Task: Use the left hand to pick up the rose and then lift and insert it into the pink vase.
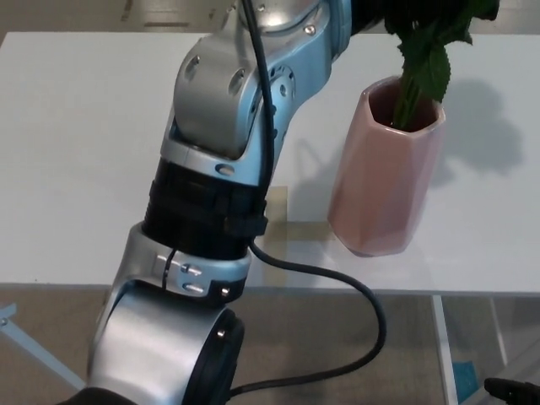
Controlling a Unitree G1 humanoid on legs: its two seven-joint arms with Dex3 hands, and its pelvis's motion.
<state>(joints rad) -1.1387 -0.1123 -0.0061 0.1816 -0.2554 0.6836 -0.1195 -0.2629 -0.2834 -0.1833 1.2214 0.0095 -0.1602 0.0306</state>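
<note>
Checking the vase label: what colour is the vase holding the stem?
Pink; the vase shows best in the head view.

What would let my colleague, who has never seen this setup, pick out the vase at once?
Start at the white table and go to its front right edge, right of the big silver arm. There stands the pink vase, faceted and glossy, the only coloured vessel, with a leafy green rose stem in its mouth.

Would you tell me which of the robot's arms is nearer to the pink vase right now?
Left. The left arm rises beside the pink vase and reaches over its mouth, where the rose stem stands. The right arm is not in view.
</note>
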